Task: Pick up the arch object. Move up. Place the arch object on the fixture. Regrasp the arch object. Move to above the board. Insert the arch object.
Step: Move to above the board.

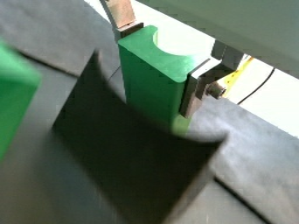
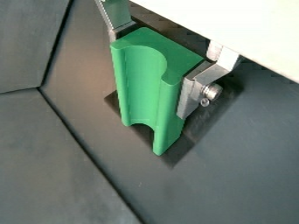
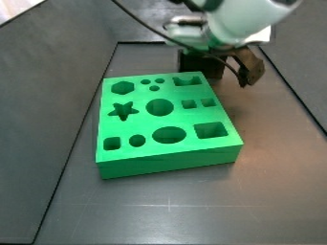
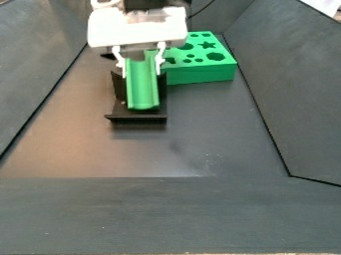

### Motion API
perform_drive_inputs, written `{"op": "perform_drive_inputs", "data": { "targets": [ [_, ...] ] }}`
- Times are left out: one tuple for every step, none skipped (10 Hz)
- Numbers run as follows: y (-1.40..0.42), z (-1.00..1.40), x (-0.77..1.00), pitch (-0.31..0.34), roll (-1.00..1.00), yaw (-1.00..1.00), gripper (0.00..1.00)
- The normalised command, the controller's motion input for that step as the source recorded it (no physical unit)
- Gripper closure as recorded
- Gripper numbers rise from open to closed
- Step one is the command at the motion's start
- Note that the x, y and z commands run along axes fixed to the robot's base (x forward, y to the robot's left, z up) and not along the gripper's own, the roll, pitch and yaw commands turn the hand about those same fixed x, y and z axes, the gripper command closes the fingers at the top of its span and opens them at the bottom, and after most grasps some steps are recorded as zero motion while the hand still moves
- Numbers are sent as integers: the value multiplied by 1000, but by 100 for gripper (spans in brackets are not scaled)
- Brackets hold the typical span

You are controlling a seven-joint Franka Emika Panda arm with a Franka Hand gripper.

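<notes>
Green arch block (image 2: 152, 92) pinched at a slant over the dark fixture (image 4: 138, 113).

Bright green, small and oblong, the arch object is held tilted with its long axis slanting, its curved notch facing out sideways between the flat silver fingers (image 2: 193, 87). The gripper (image 4: 139, 62) hangs just above the fixture on the dark desk (image 4: 200, 149), jaws pressed against the block's two flat sides, near its upper end. It looks rigid and light, probably smooth plastic, so the flat faces are the sensible place to hold. Further right in a side view lies the large green board (image 4: 200, 58) with shaped cutouts, well apart.
</notes>
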Motion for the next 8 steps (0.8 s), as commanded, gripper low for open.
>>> {"op": "perform_drive_inputs", "data": {
  "targets": [
    [37, 1000, -253, 95, -35, -110, 100],
    [35, 1000, -243, 116, -48, -59, 100],
    [34, 1000, -240, 130, -52, -38, 100],
    [31, 1000, -230, 145, -51, 16, 100],
    [29, 1000, -221, 147, -52, 45, 100],
    [27, 1000, -213, 140, -52, 69, 100],
    [25, 1000, -208, 125, -50, 81, 100],
    [22, 1000, -198, 76, -45, 106, 100]
  ]
}}
